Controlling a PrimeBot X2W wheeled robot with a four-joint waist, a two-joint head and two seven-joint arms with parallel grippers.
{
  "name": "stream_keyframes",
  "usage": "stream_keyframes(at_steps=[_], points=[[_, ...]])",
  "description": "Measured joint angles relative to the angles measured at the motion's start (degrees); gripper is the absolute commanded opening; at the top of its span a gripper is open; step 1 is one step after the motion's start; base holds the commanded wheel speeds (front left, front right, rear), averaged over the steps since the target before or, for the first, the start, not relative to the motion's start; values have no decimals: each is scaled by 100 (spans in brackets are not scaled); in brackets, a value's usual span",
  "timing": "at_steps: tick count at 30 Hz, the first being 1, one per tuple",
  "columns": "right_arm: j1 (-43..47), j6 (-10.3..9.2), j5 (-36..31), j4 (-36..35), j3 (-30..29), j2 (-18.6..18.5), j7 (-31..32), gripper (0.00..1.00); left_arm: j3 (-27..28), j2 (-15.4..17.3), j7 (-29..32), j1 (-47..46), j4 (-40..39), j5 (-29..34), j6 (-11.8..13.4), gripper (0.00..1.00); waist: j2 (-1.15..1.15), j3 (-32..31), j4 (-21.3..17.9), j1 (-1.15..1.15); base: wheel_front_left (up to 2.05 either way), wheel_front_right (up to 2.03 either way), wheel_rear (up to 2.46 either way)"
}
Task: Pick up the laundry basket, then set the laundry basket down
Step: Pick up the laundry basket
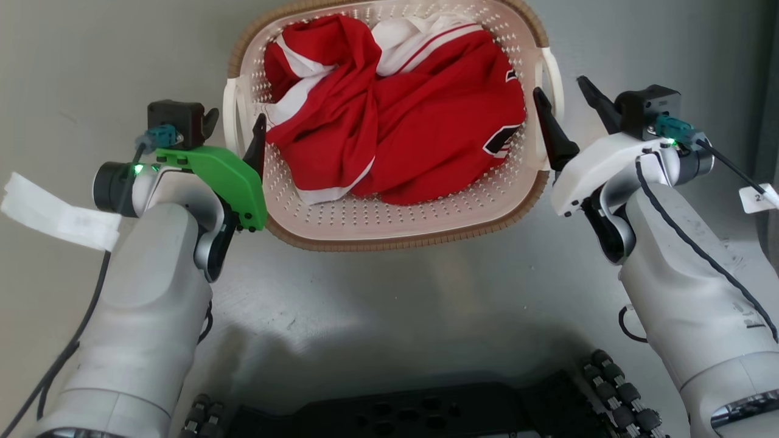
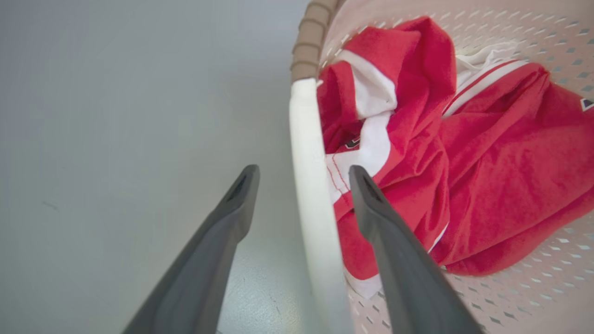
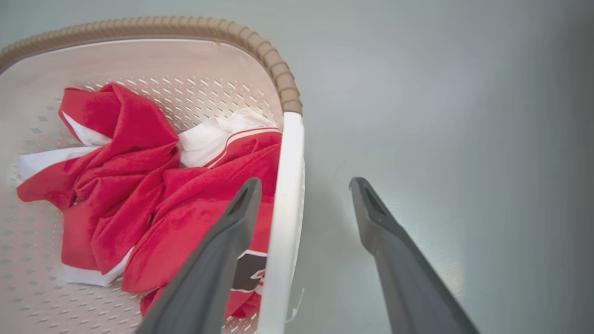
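Cream-white perforated plastic with a brown woven-look rim: the rounded-rectangular laundry basket [image 1: 389, 244] sits at upper centre of the head view, over a plain grey surface [image 1: 389, 304]. It holds a crumpled red-and-white garment [image 1: 426, 121]. The pale left forearm [image 1: 146, 292] and right forearm [image 1: 688, 274] rise from the lower corners, angled inward toward the basket's short sides. The left gripper [image 1: 237, 117] straddles the white left handle [image 1: 229, 103], jaws open. The right gripper [image 1: 558, 86] straddles the white right handle [image 1: 552, 64], jaws also open.

Left wrist view: the handle [image 2: 308, 185] runs between the two dark jaws, clear of both tips. One jaw is over the garment, the other outside the basket.

Right wrist view: mirrored arrangement, with the inner jaw close beside the handle [image 3: 283, 222].
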Motion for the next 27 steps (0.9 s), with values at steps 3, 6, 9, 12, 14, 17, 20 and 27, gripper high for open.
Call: stream_keyframes(at_steps=[3,6,9,12,14,17,20,27], points=[[-103,11,9,177,21,8,0,100,7,-11,0,-130,179,-32,-26,100,0,72,-1,0,0,0,0],[-202,13,15,348,53,12,-1,0,30,-37,0,-260,345,-94,-29,0,0,124,13,0,0,0,0],[-280,98,46,460,109,78,-15,0,-7,-120,0,-333,461,-104,-111,0,0,137,24,0,0,0,0],[-371,105,83,560,120,155,-42,0,7,-186,-8,-458,583,-152,-92,0,0,141,30,0,0,0,0],[-423,108,111,621,125,164,-47,0,0,-188,-11,-503,639,-152,-93,0,0,138,34,-1,0,0,0],[-488,111,124,708,132,167,-59,0,-13,-197,-58,-577,775,-154,-103,0,0,129,42,0,0,0,0],[-526,111,144,783,141,178,-98,0,-27,-209,-64,-610,827,-165,-130,0,0,119,49,0,0,0,0],[-598,164,205,1171,219,235,-98,0,-87,-252,2,-614,1204,-414,-166,0,0,-42,56,0,0,0,0]])
